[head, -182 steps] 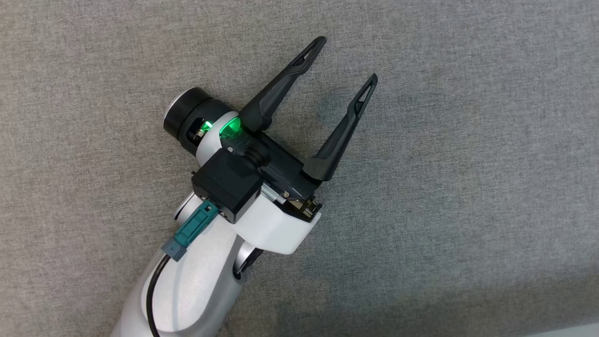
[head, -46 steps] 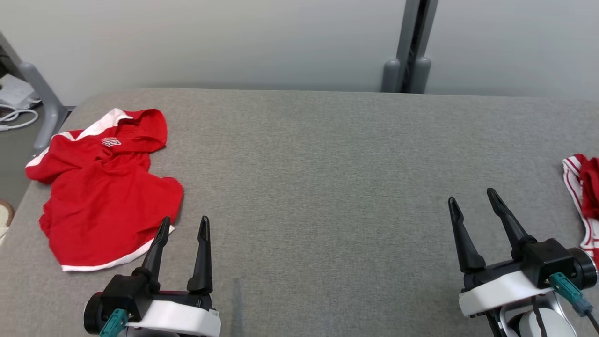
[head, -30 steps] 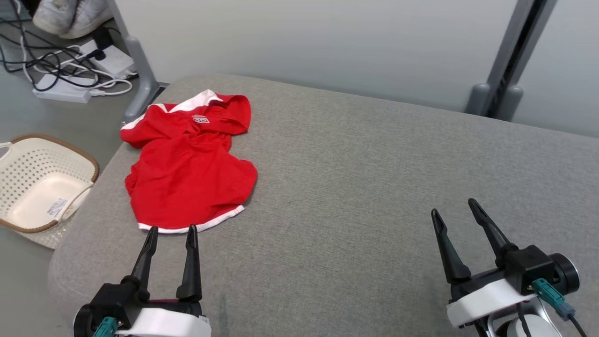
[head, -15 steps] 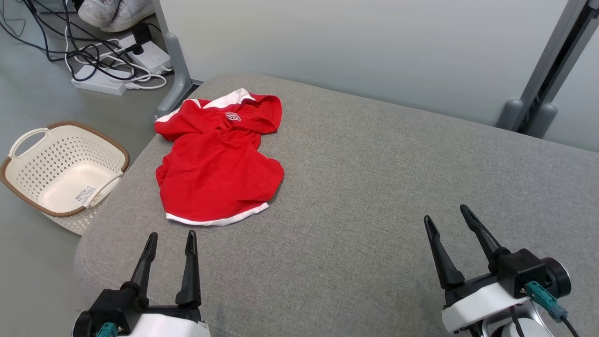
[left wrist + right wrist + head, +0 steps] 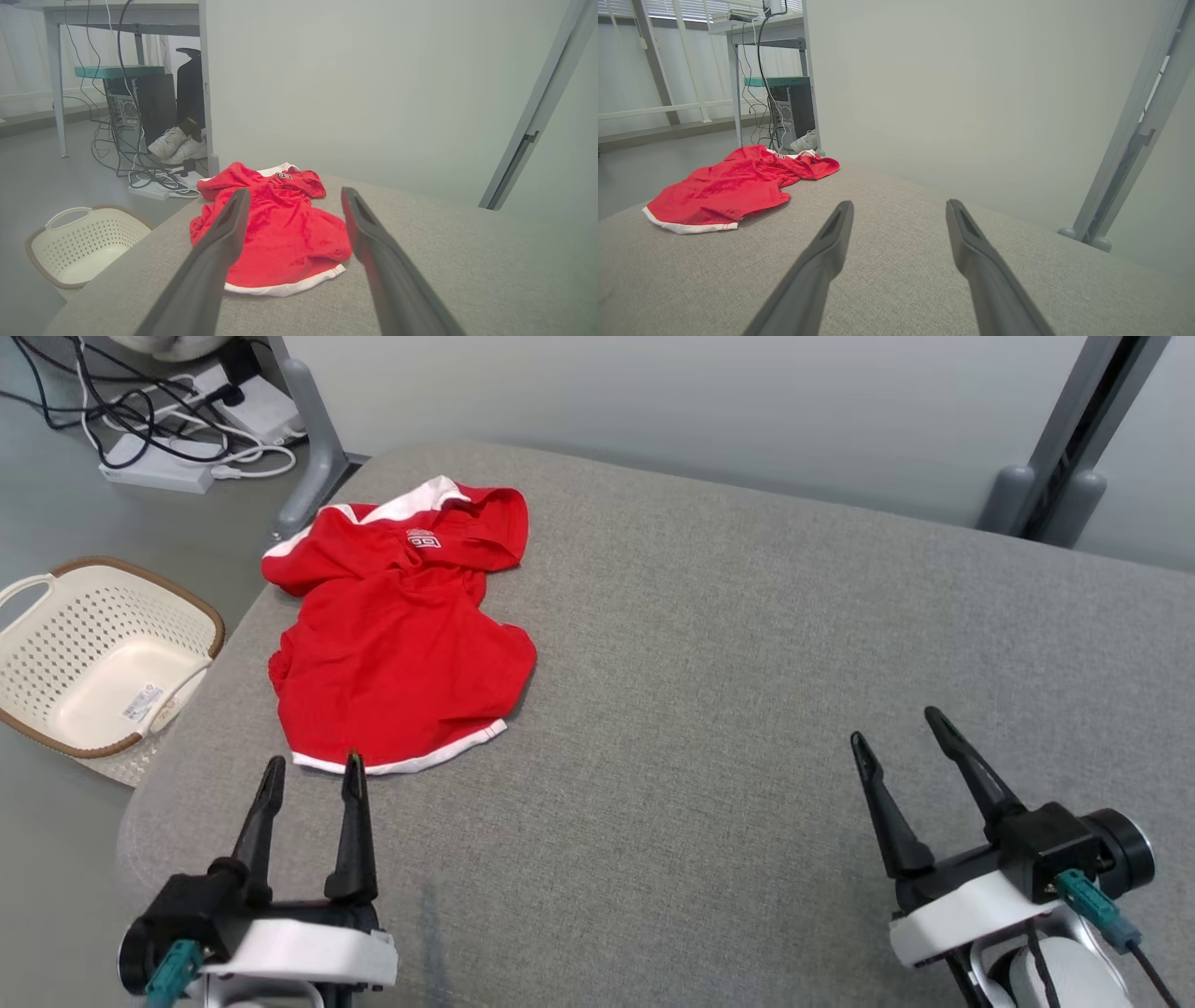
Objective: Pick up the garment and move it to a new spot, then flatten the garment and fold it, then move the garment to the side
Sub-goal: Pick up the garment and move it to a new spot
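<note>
The garment (image 5: pixel 397 644) is a red shirt with white trim, lying crumpled near the far left corner of the grey padded table (image 5: pixel 728 644). It also shows in the left wrist view as the garment (image 5: pixel 275 233) and in the right wrist view as the garment (image 5: pixel 733 186). My left gripper (image 5: pixel 313 770) is open, its tips just short of the shirt's white hem, not touching it. My right gripper (image 5: pixel 896 728) is open over bare table at the lower right, far from the shirt.
A cream perforated basket (image 5: pixel 93 653) sits on the floor left of the table. Cables and a power strip (image 5: pixel 159 476) lie on the floor behind it, by a grey desk leg (image 5: pixel 313 439). A grey post (image 5: pixel 1074 439) stands at the back right.
The head camera has shifted, so the whole scene sits differently. The left gripper's tips now lie closer to the shirt's hem. Both grippers are now open.
</note>
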